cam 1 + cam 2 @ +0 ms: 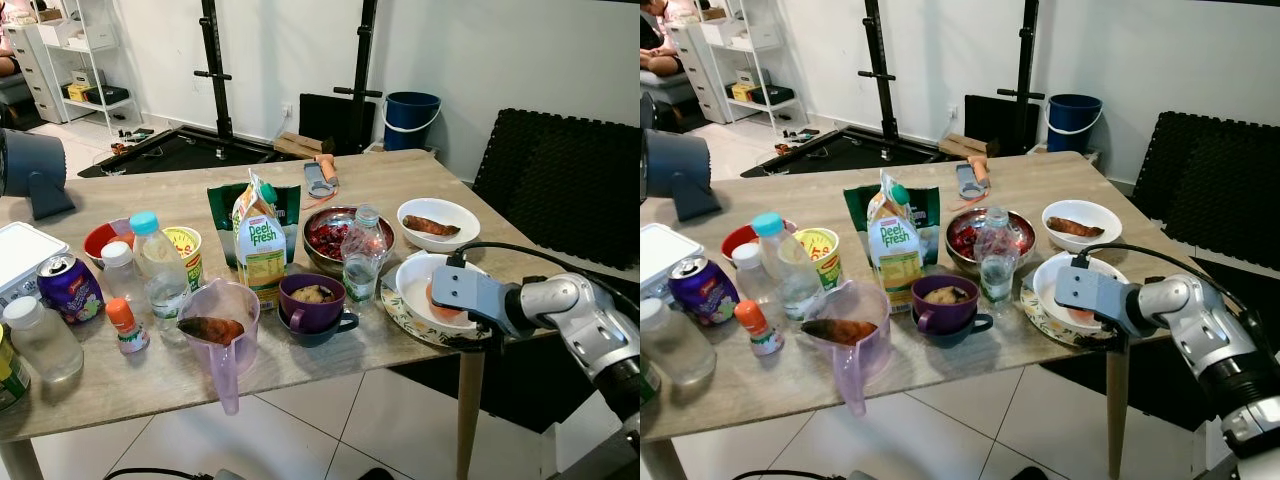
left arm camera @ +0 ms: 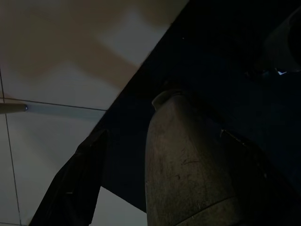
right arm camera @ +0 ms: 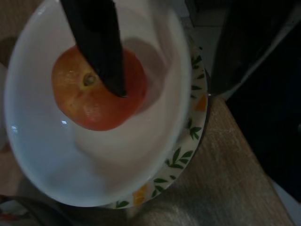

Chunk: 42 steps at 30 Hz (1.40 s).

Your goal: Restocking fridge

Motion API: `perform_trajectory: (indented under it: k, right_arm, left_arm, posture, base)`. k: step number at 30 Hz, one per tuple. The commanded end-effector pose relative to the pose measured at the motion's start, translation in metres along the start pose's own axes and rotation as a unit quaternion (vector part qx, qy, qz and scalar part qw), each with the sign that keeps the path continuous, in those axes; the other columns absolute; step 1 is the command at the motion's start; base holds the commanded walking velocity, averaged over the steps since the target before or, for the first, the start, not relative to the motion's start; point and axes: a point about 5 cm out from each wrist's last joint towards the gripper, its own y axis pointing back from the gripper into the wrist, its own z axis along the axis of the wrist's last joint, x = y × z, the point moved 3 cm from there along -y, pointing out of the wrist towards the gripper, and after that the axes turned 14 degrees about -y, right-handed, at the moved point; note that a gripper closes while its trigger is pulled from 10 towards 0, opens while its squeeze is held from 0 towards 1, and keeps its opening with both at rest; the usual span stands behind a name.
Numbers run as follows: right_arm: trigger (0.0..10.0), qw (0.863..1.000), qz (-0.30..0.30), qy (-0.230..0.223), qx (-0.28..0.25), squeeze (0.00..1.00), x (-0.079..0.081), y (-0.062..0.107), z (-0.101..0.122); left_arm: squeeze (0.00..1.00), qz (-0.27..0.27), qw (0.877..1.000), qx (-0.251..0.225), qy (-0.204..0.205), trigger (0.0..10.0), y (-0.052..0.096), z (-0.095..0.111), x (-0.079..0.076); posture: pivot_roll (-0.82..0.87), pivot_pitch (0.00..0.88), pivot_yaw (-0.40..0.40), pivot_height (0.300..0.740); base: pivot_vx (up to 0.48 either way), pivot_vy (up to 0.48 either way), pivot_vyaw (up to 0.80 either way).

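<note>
Early yet: your right pincer (image 3: 101, 70) reaches into the white bowl (image 3: 155, 52) over the tomato (image 3: 80, 101), grip state unclear, with the surface (image 1: 330, 375) fully stocked.

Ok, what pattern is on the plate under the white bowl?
Green leaves with orange bits on the plate rim, white ground; clearest in the right wrist view.

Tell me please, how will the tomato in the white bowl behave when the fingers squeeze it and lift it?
The tomato looks round and smooth-skinned, so it may slip or roll inside the white bowl under uneven pressure. It seems ripe, so probably soft; a hard squeeze could bruise it. The bowl only rests on a leaf-patterned plate near the table edge and might slide if pushed.
</note>
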Motion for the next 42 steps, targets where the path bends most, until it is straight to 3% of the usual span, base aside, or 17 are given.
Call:
perform_trajectory:
  k: [1, 2, 3, 13, 24, 33, 42]
  right_arm:
    - [2.3, 1.0, 0.007, 0.002, 0.006, 0.0, 0.001, -0.003, -0.001]
    - [4.5, 1.0, 0.006, 0.004, 0.005, 0.0, 0.0, -0.003, -0.001]
    - [10.0, 1.0, 0.003, 0.007, 0.003, 0.0, -0.001, -0.002, 0.0]
    - [10.0, 1.0, 0.01, 0.019, -0.011, 0.0, 0.0, -0.005, 0.008]
    - [10.0, 0.996, 0.018, 0.017, -0.082, 0.0, -0.004, 0.004, 0.029]
    - [10.0, 0.999, 0.046, 0.019, -0.022, 0.0, 0.006, -0.002, 0.007]
    - [10.0, 1.0, 0.015, 0.008, 0.009, 0.0, -0.003, -0.004, -0.001]
  left_arm:
    - [0.0, -0.002, 1.0, 0.001, 0.006, 10.0, 0.0, -0.001, -0.005]
    - [0.0, -0.002, 1.0, 0.001, 0.006, 10.0, 0.0, -0.002, -0.005]
    - [0.0, -0.002, 1.0, 0.002, 0.006, 10.0, 0.0, -0.002, -0.005]
    - [0.0, -0.003, 1.0, 0.002, 0.006, 10.0, 0.0, -0.003, -0.006]
    - [0.0, -0.003, 1.0, 0.003, 0.007, 10.0, 0.0, -0.004, -0.006]
    - [0.0, -0.003, 1.0, 0.003, 0.007, 10.0, 0.0, -0.004, -0.006]
    - [0.0, -0.002, 1.0, 0.005, 0.008, 10.0, 0.0, -0.006, -0.006]
  posture:
    - [-0.13, 0.0, -0.009, 0.74]
    - [-0.13, 0.0, -0.01, 0.74]
    - [-0.13, 0.0, -0.01, 0.74]
    - [-0.13, 0.0, -0.012, 0.74]
    - [-0.13, 0.0, -0.011, 0.74]
    - [-0.12, 0.0, -0.009, 0.74]
    - [-0.12, 0.0, -0.008, 0.74]
  base:
    - [0.0, 0.0, 0.0]
    - [0.0, 0.0, 0.0]
    - [0.0, 0.0, 0.0]
    - [0.0, 0.0, 0.0]
    - [0.0, 0.0, 0.0]
    - [0.0, 0.0, 0.0]
    - [0.0, 0.0, 0.0]
